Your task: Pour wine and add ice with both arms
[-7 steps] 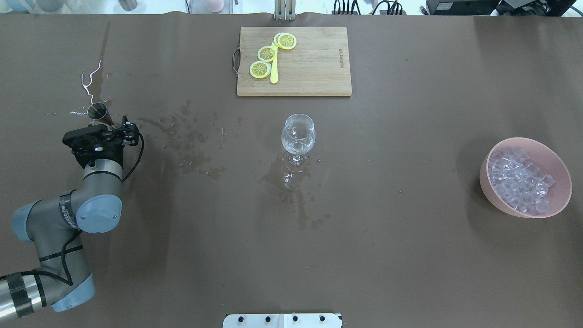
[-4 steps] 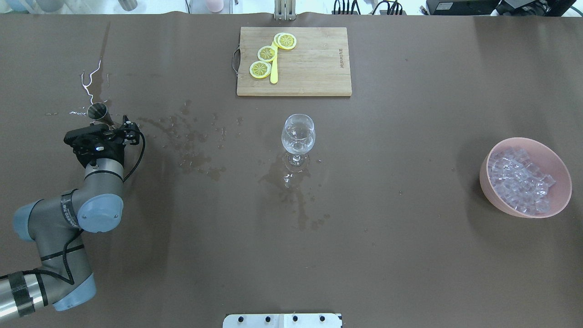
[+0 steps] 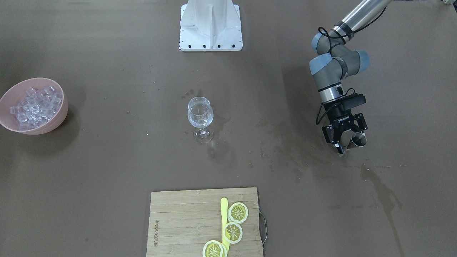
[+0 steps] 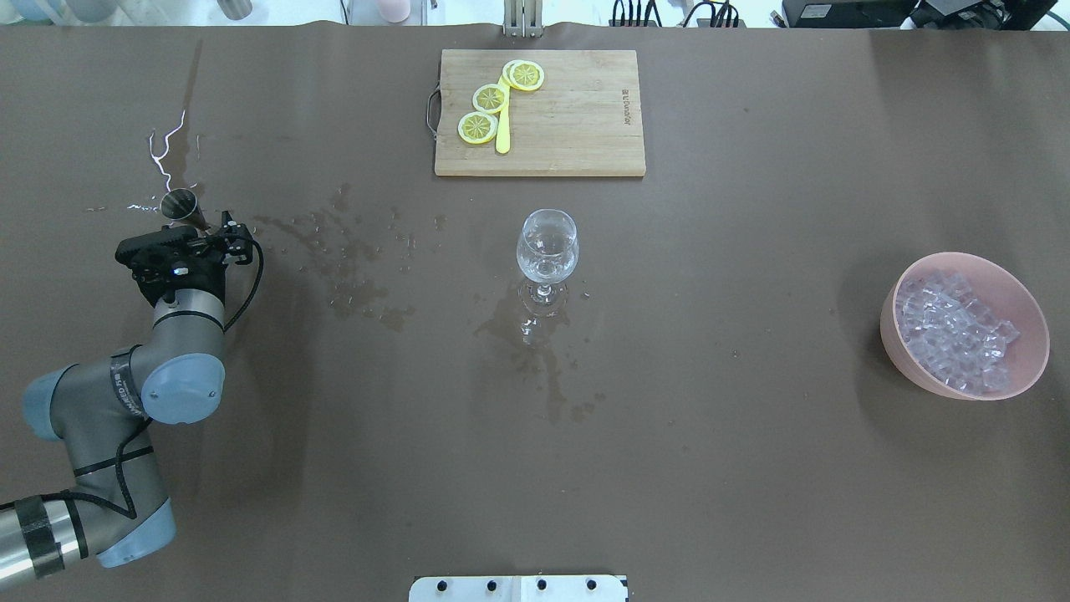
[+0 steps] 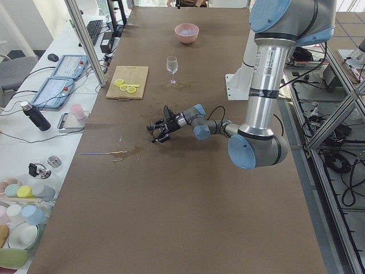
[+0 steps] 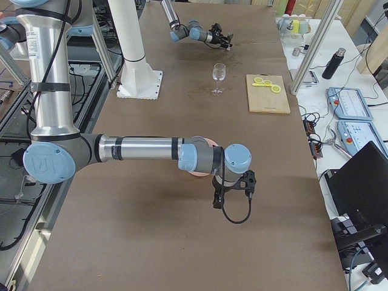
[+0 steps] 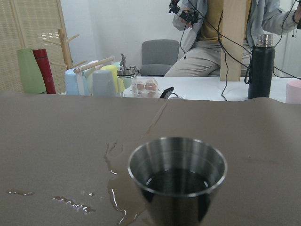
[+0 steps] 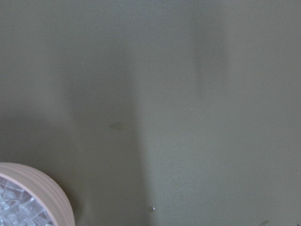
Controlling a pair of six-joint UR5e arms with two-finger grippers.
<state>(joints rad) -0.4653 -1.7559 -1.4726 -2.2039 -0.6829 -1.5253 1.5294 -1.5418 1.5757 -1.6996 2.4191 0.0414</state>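
My left gripper (image 3: 348,141) is low at the table's left side with its fingers spread open. A steel measuring cup (image 3: 357,140) stands right at the fingertips. The left wrist view shows the cup (image 7: 176,174) close up and upright, with clear wine (image 7: 176,181) inside; no fingers show there. The wine glass (image 4: 547,247) stands mid-table with a little clear liquid in it. A pink bowl (image 4: 1030,311) of ice (image 4: 953,330) sits far right. My right gripper (image 6: 216,203) hangs beside the bowl (image 8: 49,190); it is open.
A wooden cutting board (image 4: 577,117) with lemon slices (image 4: 490,99) and a yellow knife lies at the far edge. Wet spill stains (image 4: 359,267) spread between the cup and the glass and in front of the glass. The white pedestal (image 3: 210,25) stands at the near edge.
My left wrist has shifted very slightly forward. The steel cup, glass and bowl have not moved.
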